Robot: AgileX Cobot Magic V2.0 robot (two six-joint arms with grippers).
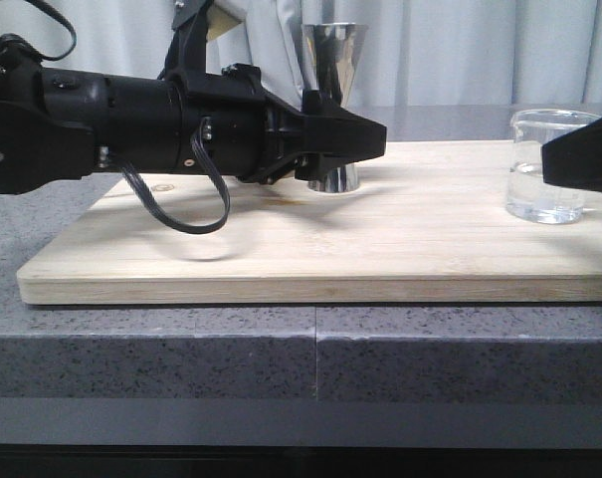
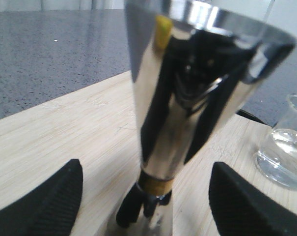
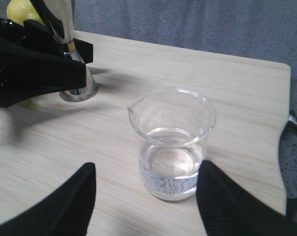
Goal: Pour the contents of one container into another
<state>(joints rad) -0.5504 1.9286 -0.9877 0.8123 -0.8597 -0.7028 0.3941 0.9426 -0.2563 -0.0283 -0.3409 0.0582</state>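
At the left of the front view the left pincer (image 1: 345,149) reaches across the board (image 1: 281,259) to the jigger (image 1: 332,70), which stands upright at centre frame toward the board's far edge. In the left wrist view its fingers (image 2: 50,206) stand wide apart on either side of the gold waist, touching nothing. The polished steel looks slippery and top-heavy on its narrow foot, so a steadying grip would probably sit best at the waist. Behind the jigger a lemon (image 3: 20,11) peeks out at the upper left of the right wrist view. Further right, the beaker (image 1: 551,164) stands on the board with clear liquid low in it. The right pincer (image 3: 146,196) brackets it, fingers (image 3: 69,206) open and not yet closed on the glass. Thin, smooth and breakable, the beaker likely wants a gentle hold around mid-wall, with the lip turned toward the jigger.
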